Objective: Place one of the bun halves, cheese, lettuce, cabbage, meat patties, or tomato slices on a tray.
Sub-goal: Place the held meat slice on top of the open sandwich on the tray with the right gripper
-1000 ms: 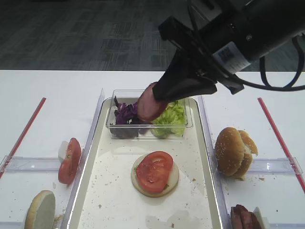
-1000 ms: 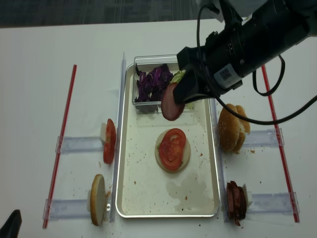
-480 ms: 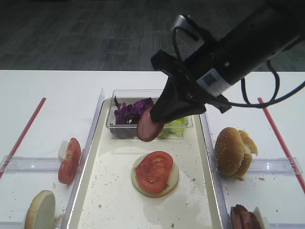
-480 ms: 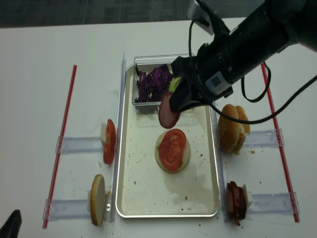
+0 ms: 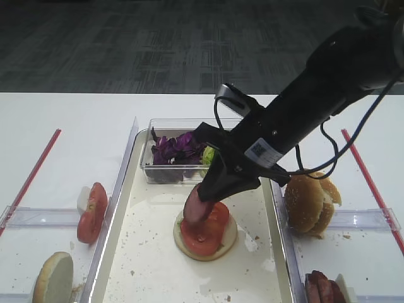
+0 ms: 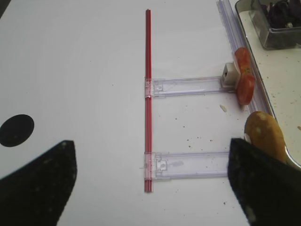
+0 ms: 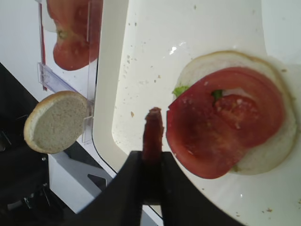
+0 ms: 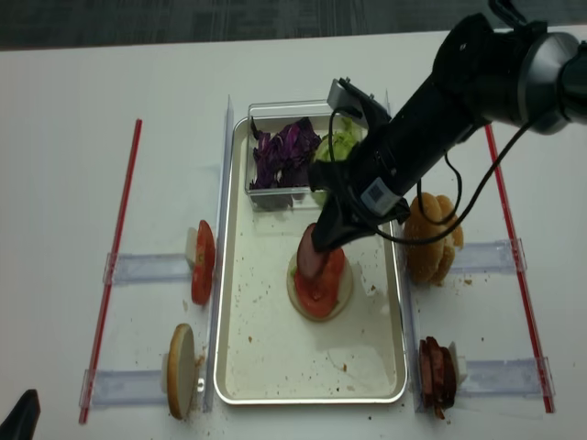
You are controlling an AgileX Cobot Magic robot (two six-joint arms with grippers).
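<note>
My right gripper (image 5: 213, 189) is shut on a pinkish-brown meat patty (image 5: 196, 206), held on edge low over the cream tray (image 5: 148, 252). In the right wrist view the patty (image 7: 153, 129) sticks out of the gripper (image 7: 151, 157) just left of a tomato slice (image 7: 225, 136) lying on a bun half (image 7: 282, 150). From above, the patty (image 8: 312, 253) overlaps that slice's (image 8: 325, 284) left rim; I cannot tell whether they touch. My left gripper (image 6: 150, 188) hangs open over the white table left of the tray, nothing between its fingers (image 6: 42, 183).
A clear box at the tray's far end holds purple cabbage (image 5: 170, 148) and lettuce (image 5: 208, 154). Bun halves (image 5: 309, 199) and meat patties (image 5: 322, 289) stand right of the tray. Tomato slices (image 5: 93, 211) and a bun half (image 5: 53, 278) stand on its left. Red strips (image 8: 115, 257) edge the work area.
My right gripper has come down and forward from above the clear box, carrying the patty to the tomato slice on the bun half. Nothing else has moved.
</note>
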